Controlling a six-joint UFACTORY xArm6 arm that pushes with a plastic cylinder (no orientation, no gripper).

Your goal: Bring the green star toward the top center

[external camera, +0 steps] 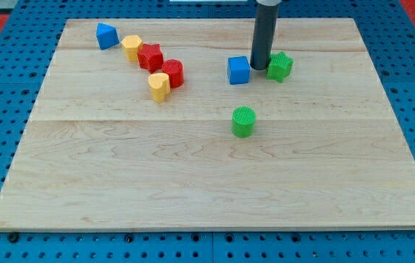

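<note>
green star [280, 67]: ridged, upright | my tip [259, 69]: just left, touching | pincer: none shown

bright, even overhead light; the board [207, 168] shows faint glare toward 12 o'clock. blocks cast short soft shadows. focus is sharp throughout, with slight perspective taper toward 12 o'clock.

A pale wooden board [193, 175] carries eight blocks: a blue cube [239, 70] and green star [280, 67] at one o'clock, a green cylinder [243, 122] near centre, and blue [106, 35], yellow [132, 47], red [150, 57], red [172, 73] and yellow [159, 85] pieces at eleven o'clock.
</note>
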